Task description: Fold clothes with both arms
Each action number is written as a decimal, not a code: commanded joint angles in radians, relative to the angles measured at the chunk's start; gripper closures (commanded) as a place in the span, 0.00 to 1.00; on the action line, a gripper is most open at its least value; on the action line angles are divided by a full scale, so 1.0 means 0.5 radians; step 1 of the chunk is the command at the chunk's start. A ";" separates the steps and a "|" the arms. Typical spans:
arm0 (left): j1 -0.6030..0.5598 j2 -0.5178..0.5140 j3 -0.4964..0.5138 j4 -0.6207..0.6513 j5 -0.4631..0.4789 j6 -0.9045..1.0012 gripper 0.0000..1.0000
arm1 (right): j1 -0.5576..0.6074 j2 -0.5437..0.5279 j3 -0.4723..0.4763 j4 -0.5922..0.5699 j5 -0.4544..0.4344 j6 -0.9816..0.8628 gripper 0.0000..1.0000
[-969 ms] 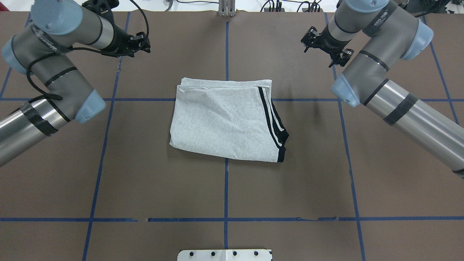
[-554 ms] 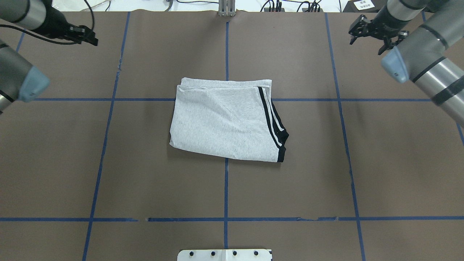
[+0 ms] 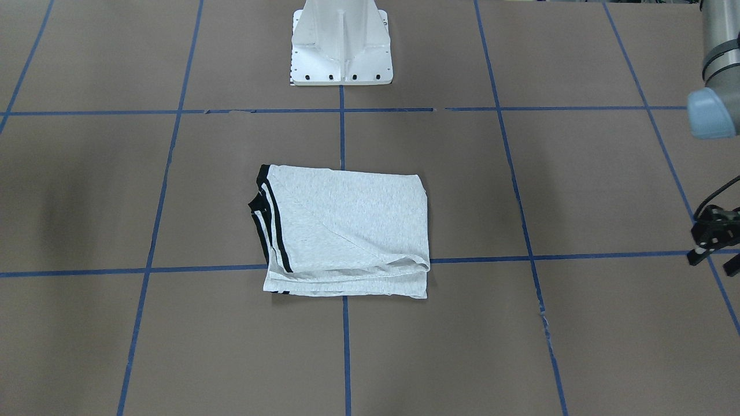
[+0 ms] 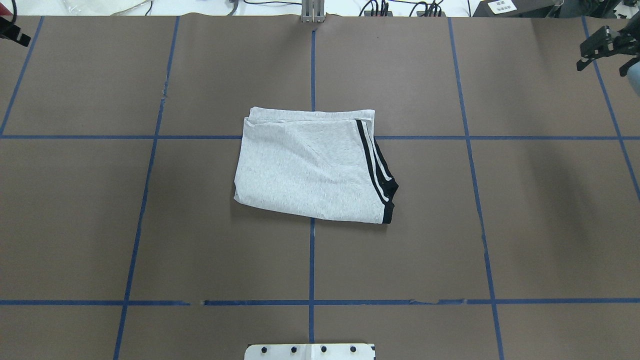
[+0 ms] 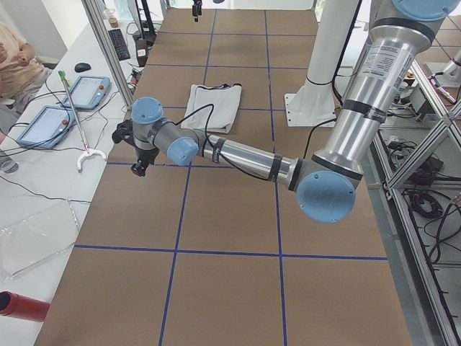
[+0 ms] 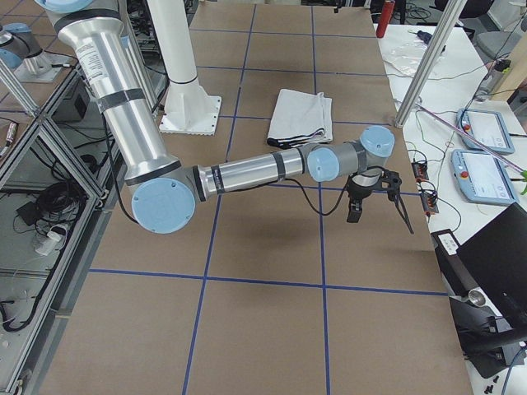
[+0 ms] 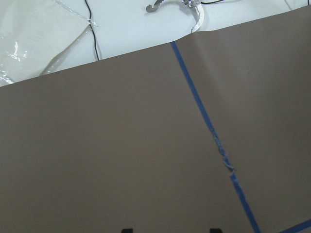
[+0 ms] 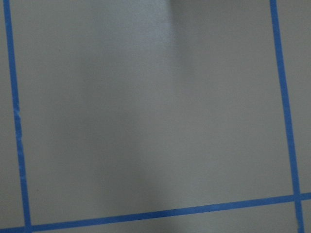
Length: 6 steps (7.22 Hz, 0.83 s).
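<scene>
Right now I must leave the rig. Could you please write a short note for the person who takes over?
Left gripper: open, empty, out at the left side of the table, clear of the shirt.
Right gripper: open, empty, at the table's far right side.
Shirt: at the table's centre, folded into a compact rectangle, striped edge toward the robot's right. Nothing touches it.
Done: the folding looks complete.
Left: probably nothing. Perhaps square up the far edge, where lower layers peek out.
</scene>
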 commanded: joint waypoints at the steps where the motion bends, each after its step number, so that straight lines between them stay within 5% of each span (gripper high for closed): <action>1: -0.186 0.095 0.102 0.096 -0.010 0.364 0.39 | 0.103 -0.286 0.196 -0.009 0.004 -0.285 0.00; 3: -0.245 0.291 0.066 0.069 -0.019 0.473 0.37 | 0.112 -0.520 0.439 -0.009 0.001 -0.288 0.00; 5: -0.245 0.463 -0.258 0.251 -0.019 0.470 0.34 | 0.109 -0.542 0.446 -0.006 0.004 -0.328 0.00; 6: -0.239 0.452 -0.409 0.419 -0.019 0.452 0.21 | 0.109 -0.536 0.431 0.000 0.004 -0.328 0.00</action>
